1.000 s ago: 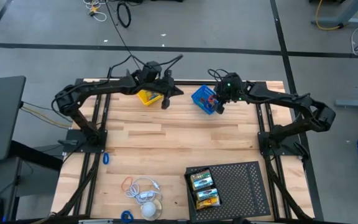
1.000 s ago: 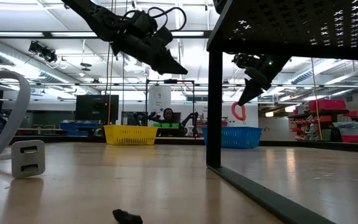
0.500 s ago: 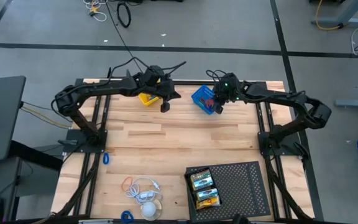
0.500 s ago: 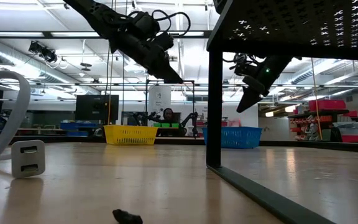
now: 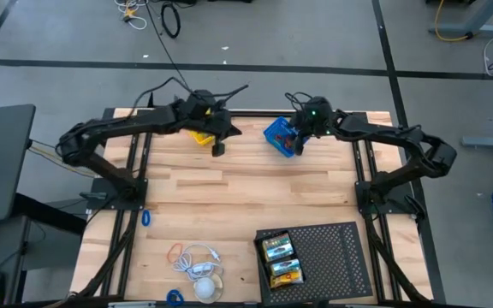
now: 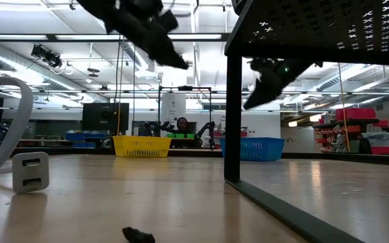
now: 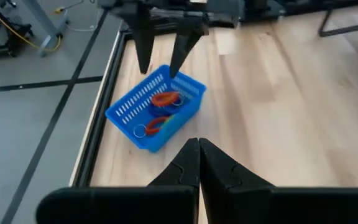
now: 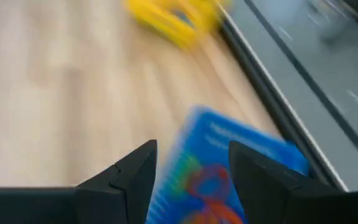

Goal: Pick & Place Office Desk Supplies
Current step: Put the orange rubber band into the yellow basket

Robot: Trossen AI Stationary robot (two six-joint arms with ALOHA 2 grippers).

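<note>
The desk (image 5: 229, 184) lies bare across its middle. At its far edge, the right tool (image 5: 299, 139) hangs spread and empty over the blue basket (image 5: 278, 137) holding orange loops (image 7: 165, 98). The left tool (image 5: 218, 149) is pinched closed, empty, beside the yellow basket (image 5: 201, 135).

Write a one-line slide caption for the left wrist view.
Shut left gripper faces a blue slotted plastic basket holding orange and red loops, with the right gripper open above it.
</note>
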